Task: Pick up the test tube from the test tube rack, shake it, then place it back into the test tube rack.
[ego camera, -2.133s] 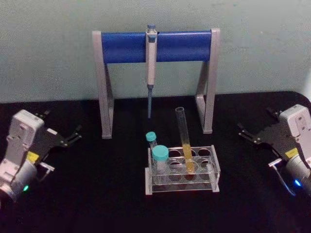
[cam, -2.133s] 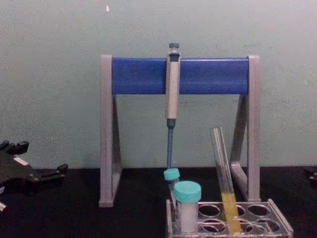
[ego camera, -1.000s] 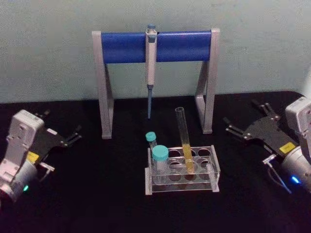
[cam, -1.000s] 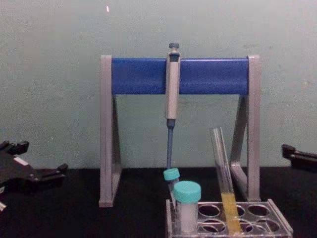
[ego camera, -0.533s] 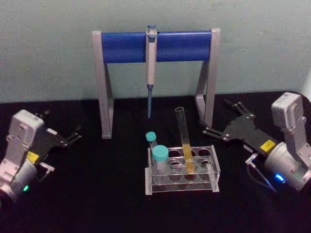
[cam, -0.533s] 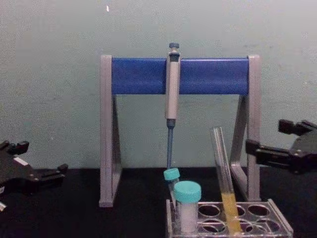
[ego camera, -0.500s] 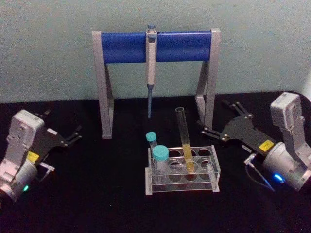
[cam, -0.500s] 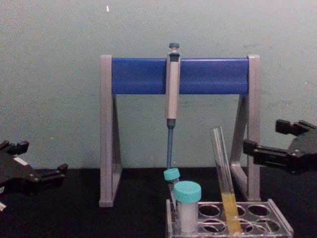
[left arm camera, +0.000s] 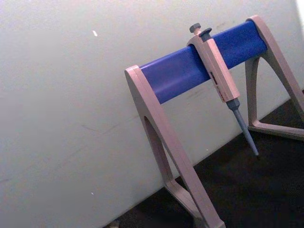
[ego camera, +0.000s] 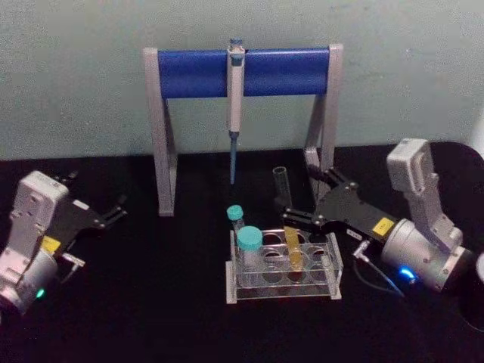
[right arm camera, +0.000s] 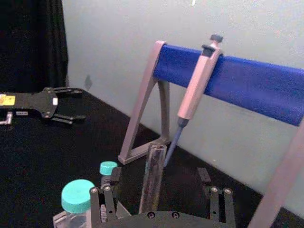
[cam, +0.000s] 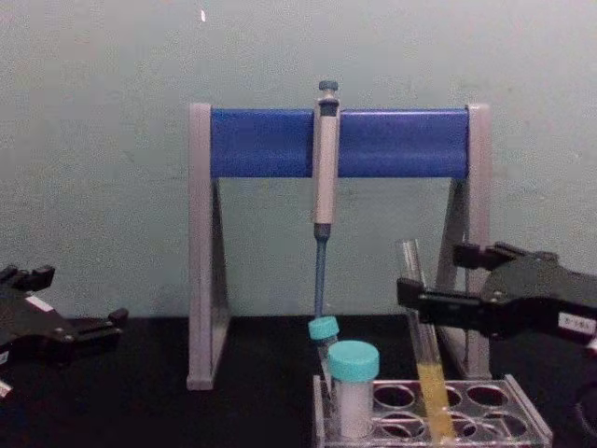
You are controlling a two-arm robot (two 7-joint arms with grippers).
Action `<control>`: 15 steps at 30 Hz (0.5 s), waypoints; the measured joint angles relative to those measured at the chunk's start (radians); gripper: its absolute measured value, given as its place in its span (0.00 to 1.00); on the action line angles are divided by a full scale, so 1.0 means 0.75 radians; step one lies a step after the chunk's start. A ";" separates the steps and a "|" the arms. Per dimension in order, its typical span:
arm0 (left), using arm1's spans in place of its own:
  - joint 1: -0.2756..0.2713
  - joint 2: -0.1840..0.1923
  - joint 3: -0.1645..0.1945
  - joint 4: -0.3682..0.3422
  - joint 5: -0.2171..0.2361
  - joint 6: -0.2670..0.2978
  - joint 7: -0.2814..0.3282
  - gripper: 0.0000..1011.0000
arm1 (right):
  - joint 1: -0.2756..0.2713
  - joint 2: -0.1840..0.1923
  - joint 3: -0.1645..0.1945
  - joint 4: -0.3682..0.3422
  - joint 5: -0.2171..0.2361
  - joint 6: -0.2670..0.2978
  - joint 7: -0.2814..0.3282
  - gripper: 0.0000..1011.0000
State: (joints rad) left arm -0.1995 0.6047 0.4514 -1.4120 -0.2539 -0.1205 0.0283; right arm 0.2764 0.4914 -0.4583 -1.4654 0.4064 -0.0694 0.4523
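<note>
Right pincer (ego camera: pixel 297 194) wide open, straddling long thin clear glass test tube (ego camera: pixel 281 183) with yellow-orange liquid, seemingly not touching. Tube leans in low clear plastic test tube rack (ego camera: pixel 281 289). Grasp, lift, shake, return all pending. Left pincer (ego camera: pixel 97 198) parked open, black surface (ego camera: pixel 166 302) left side.

You have one test tube (ego camera: pixel 280 181), one test tube rack (ego camera: pixel 283 296), one wide teal-capped vial (ego camera: pixel 249 240), one slim teal-capped tube (ego camera: pixel 235 214), one pipette (ego camera: pixel 235 91), one pipette stand (ego camera: pixel 197 73), and two pincers: left pincer (ego camera: pixel 119 209), right pincer (ego camera: pixel 296 194).
</note>
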 joint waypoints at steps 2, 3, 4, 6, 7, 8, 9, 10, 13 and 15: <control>0.000 0.000 0.000 0.000 0.000 0.000 0.000 0.99 | 0.008 -0.006 -0.003 0.004 -0.005 0.015 0.006 0.99; 0.000 0.000 0.000 0.000 0.000 0.000 0.000 0.99 | 0.012 -0.010 -0.005 0.007 -0.009 0.025 0.008 0.99; 0.000 0.000 0.000 0.000 0.000 0.000 0.000 0.99 | 0.020 -0.017 -0.008 0.011 -0.013 0.044 0.014 0.99; 0.000 0.000 0.000 0.000 0.000 0.000 0.000 0.99 | 0.029 -0.026 -0.010 0.015 -0.017 0.072 0.021 0.99; 0.000 0.000 0.000 0.000 0.000 0.000 0.000 0.99 | 0.031 -0.029 -0.010 0.017 -0.018 0.080 0.023 0.99; 0.000 0.000 0.000 0.000 0.000 0.000 0.000 0.99 | 0.033 -0.032 -0.010 0.019 -0.019 0.088 0.025 0.99; 0.000 0.000 0.000 0.000 0.000 0.000 0.000 0.99 | 0.034 -0.035 -0.010 0.020 -0.020 0.095 0.027 0.99; 0.000 0.000 0.000 0.000 0.000 0.000 0.000 0.99 | 0.037 -0.040 -0.009 0.023 -0.023 0.106 0.029 0.99; 0.000 0.000 0.000 0.000 0.000 0.000 0.000 0.99 | 0.040 -0.051 -0.005 0.030 -0.030 0.123 0.033 0.99; 0.000 0.000 0.000 0.000 0.000 0.000 0.000 0.99 | 0.040 -0.055 -0.003 0.033 -0.032 0.129 0.035 0.99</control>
State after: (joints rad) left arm -0.1995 0.6047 0.4514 -1.4120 -0.2539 -0.1205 0.0283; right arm 0.3067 0.4502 -0.4602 -1.4409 0.3825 0.0272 0.4783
